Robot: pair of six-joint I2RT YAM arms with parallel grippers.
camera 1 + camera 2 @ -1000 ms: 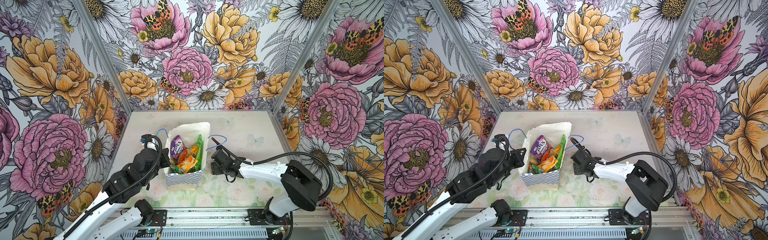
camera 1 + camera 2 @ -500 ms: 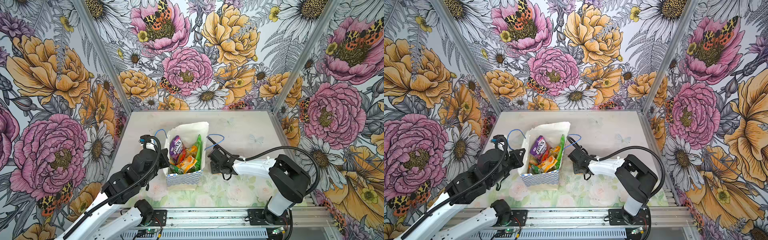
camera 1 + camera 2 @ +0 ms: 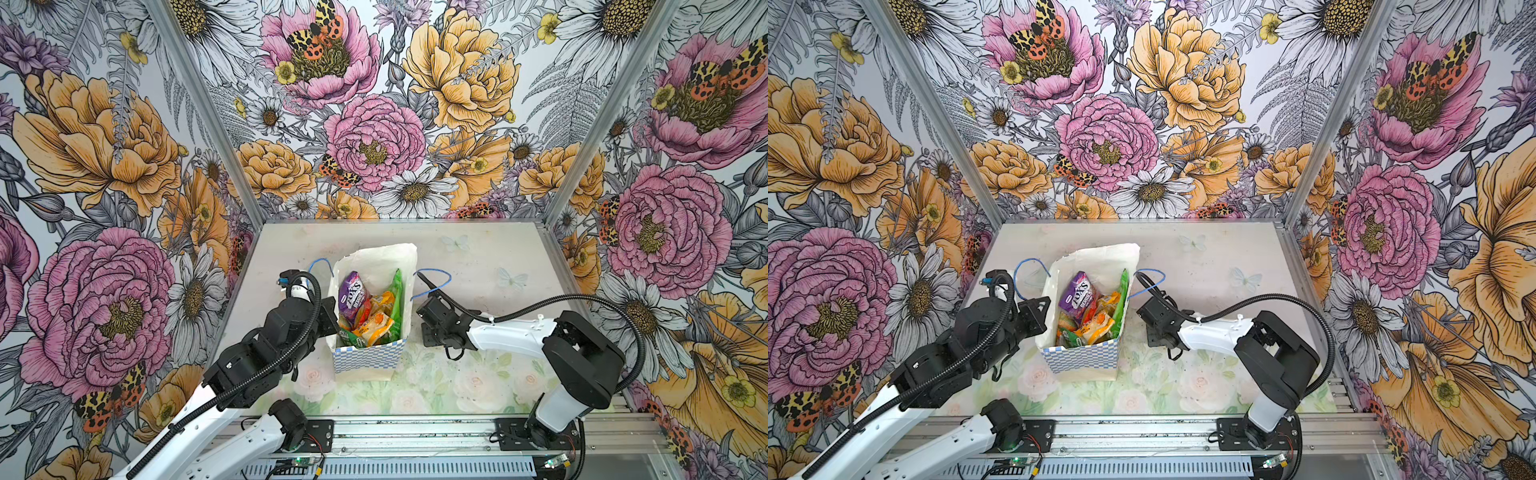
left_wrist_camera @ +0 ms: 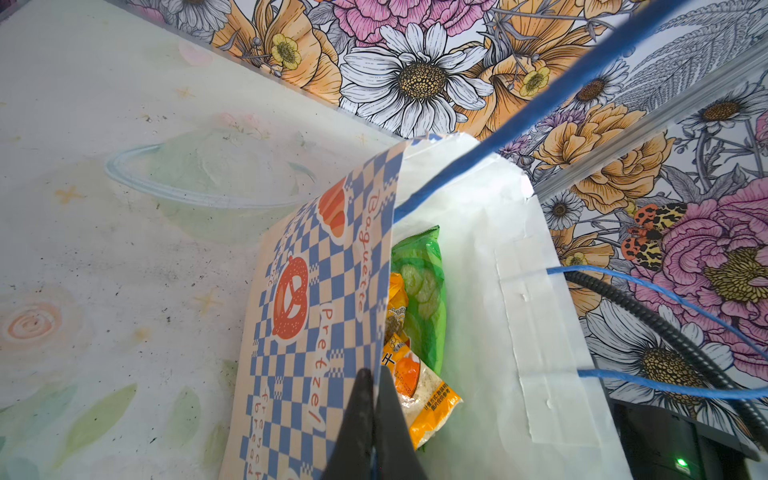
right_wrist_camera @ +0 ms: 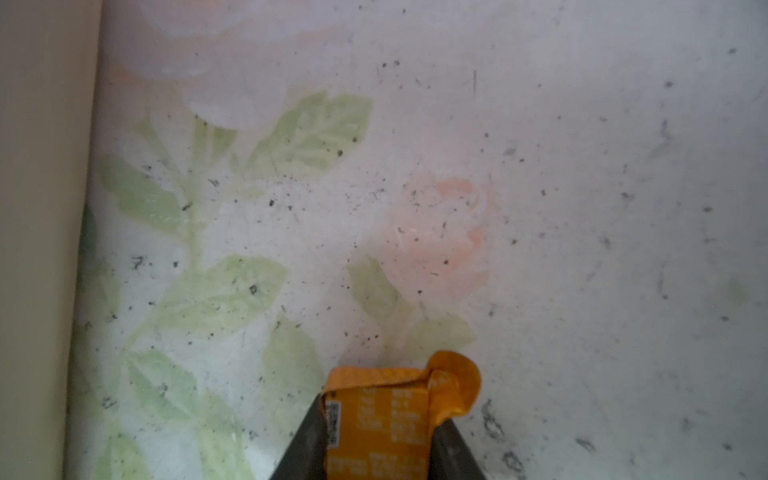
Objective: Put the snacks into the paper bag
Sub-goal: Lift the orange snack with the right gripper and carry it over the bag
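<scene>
Orange sachet (image 5: 376,419) — lower part cut off, print unreadable.

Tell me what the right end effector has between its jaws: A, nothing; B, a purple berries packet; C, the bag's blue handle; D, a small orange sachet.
D: in the right wrist view, the right end effector grips a small orange sachet, with one jaw on either side of it.

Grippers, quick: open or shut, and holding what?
Left gripper: shut on the blue-and-white checkered paper bag.
Right gripper: shut on a small orange plastic sachet.
</scene>
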